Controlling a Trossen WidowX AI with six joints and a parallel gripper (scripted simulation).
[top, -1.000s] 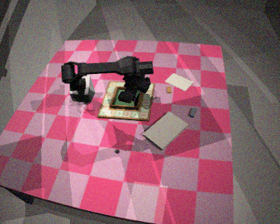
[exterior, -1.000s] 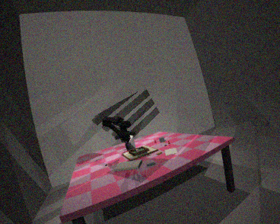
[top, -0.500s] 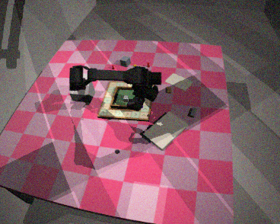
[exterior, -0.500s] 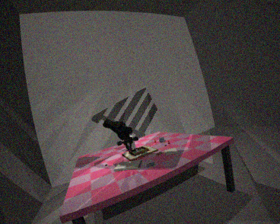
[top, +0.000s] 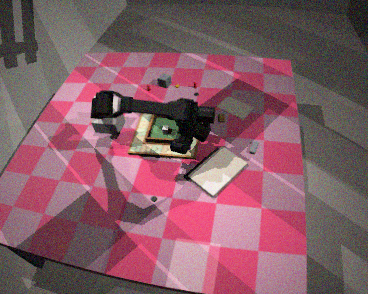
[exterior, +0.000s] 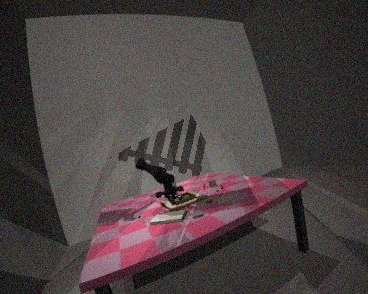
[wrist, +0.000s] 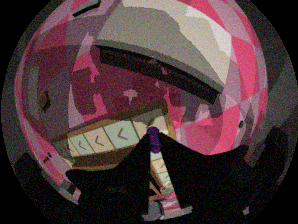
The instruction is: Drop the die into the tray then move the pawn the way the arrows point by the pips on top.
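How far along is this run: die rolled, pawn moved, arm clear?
Done: the die lies in the green tray. In hand: the gripper is shut on the purple pawn over the board, beside the arrow squares. Left: set the pawn on its square, let go, pull the arm away. Pips unreadable.
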